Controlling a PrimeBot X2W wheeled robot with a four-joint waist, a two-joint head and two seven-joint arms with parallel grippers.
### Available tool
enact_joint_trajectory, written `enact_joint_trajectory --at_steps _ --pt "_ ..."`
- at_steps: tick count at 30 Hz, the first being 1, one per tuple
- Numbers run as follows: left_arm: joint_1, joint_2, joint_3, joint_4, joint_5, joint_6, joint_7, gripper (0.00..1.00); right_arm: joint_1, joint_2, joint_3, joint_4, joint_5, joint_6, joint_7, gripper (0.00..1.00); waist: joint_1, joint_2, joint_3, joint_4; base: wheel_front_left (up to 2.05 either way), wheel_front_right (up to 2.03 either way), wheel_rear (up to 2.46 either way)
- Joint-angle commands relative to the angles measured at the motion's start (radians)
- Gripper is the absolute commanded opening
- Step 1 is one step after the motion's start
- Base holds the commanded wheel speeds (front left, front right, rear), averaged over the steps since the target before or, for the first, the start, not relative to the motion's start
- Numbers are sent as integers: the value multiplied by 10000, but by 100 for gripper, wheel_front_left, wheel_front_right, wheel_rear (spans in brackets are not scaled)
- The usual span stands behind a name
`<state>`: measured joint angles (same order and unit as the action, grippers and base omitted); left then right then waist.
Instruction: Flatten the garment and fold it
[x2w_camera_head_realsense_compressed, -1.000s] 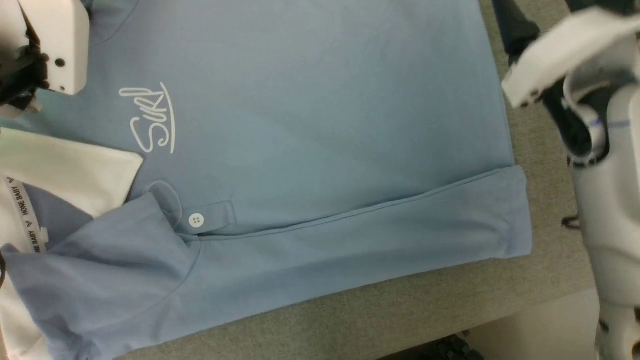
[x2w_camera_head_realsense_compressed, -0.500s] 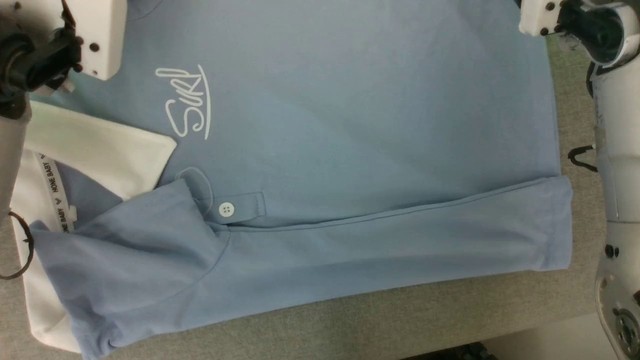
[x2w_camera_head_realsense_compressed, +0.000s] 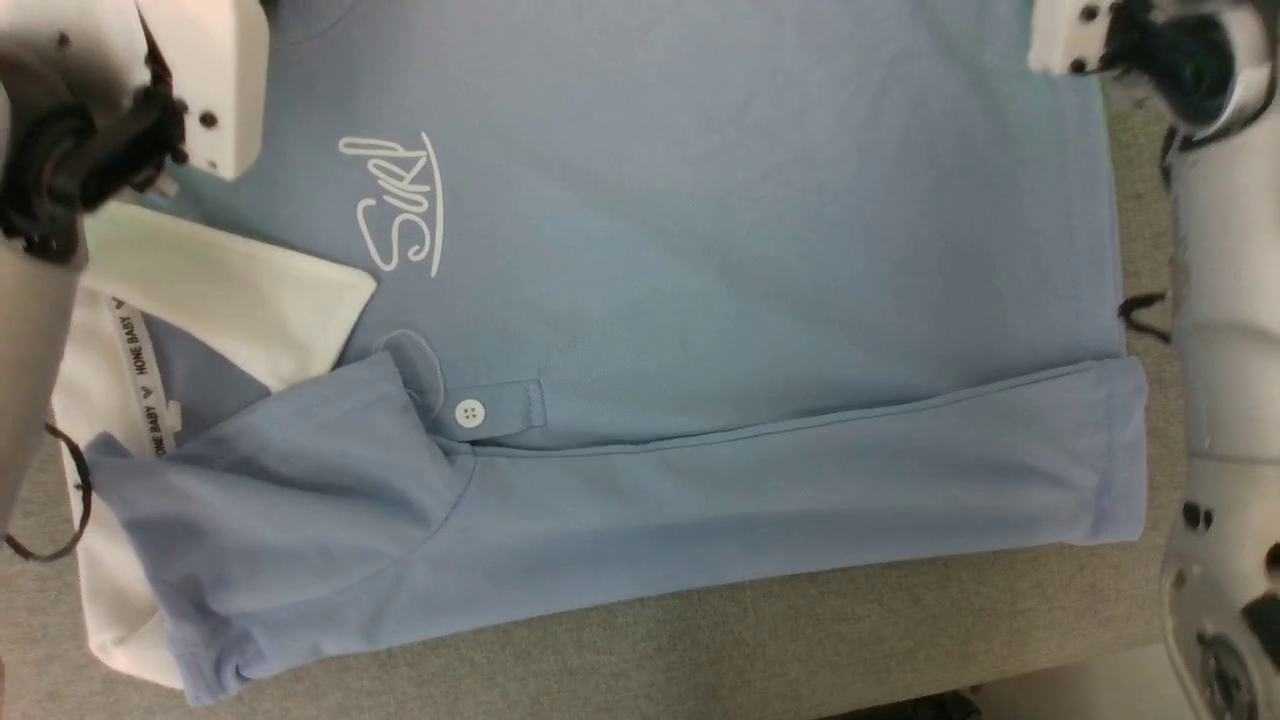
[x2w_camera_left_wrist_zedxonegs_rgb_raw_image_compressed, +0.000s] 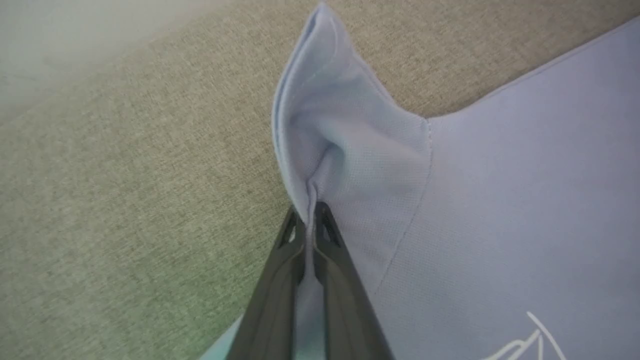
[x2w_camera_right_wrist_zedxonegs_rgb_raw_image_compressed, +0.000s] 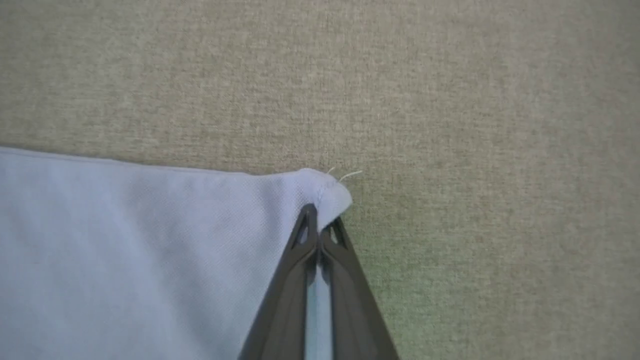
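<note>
The garment (x2w_camera_head_realsense_compressed: 700, 250), a light blue polo with a white collar (x2w_camera_head_realsense_compressed: 230, 290), white chest script (x2w_camera_head_realsense_compressed: 400, 205) and a white button (x2w_camera_head_realsense_compressed: 469, 412), lies across the table with its near long edge folded over onto the front. In the left wrist view my left gripper (x2w_camera_left_wrist_zedxonegs_rgb_raw_image_compressed: 310, 220) is shut on a raised, puckered sleeve of the garment (x2w_camera_left_wrist_zedxonegs_rgb_raw_image_compressed: 500, 225). In the right wrist view my right gripper (x2w_camera_right_wrist_zedxonegs_rgb_raw_image_compressed: 317, 220) is shut on a hem corner of the garment (x2w_camera_right_wrist_zedxonegs_rgb_raw_image_compressed: 125, 250), low against the table. The head view shows both wrists at its top corners, with the fingertips cut off.
Grey-beige woven cloth covers the table (x2w_camera_head_realsense_compressed: 800, 640), with bare cloth beyond both gripped spots. The table's near edge runs along the lower right, with pale floor (x2w_camera_head_realsense_compressed: 1100, 680) below it. My right arm (x2w_camera_head_realsense_compressed: 1210, 300) runs down the right side beside the hem.
The whole head picture has shifted right, so the camera has moved. My right arm has come down and a little across to the garment's far right corner. The left wrist keeps its place over the garment.
</note>
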<state>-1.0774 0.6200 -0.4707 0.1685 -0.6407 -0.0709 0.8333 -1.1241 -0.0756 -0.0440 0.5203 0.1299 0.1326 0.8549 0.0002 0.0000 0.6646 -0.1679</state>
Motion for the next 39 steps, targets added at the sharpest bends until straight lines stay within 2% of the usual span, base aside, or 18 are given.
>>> enact_joint_trajectory --at_steps 1,7,12,17,22,28,33,39 --pt "369 73 44 7 78 -149 -626 0 371 54 119 -276 335 -19 -443 0 -2 0 -378 35 0 0 0" --pt "1559 121 19 -289 232 -385 -2977 0 1703 -317 567 -1403 1210 -19 -2310 0 -2 0 -1411 255 0 0 0" --pt "2665 110 1 -590 211 -371 -4029 0 2825 -675 786 -2005 1565 -19 -3236 0 -2 0 -2176 416 0 0 0" --pt "4209 268 -51 -1196 197 -85 -4720 0 4280 -1109 1001 -2470 1807 -19 -3869 0 -2 0 -3000 579 0 0 0" --pt "5717 385 -96 -1836 -65 287 -4962 0 5458 -1507 982 -2706 1921 -19 -3872 0 -2 0 -3448 702 0 0 0" --pt "7277 247 -259 -2381 -460 697 -5164 0 6397 -1957 986 -2712 1697 -19 -3484 0 -2 0 -3635 818 0 0 0" --pt "8122 7 -550 -2329 -656 777 -5350 0 6954 -2186 1250 -2687 1617 -19 -2977 0 -2 0 -3617 886 0 0 0" --pt "8455 -269 -849 -1883 -756 599 -5583 0 7383 -2224 1531 -2363 1454 -19 -2427 0 -2 0 -3539 942 0 0 0"
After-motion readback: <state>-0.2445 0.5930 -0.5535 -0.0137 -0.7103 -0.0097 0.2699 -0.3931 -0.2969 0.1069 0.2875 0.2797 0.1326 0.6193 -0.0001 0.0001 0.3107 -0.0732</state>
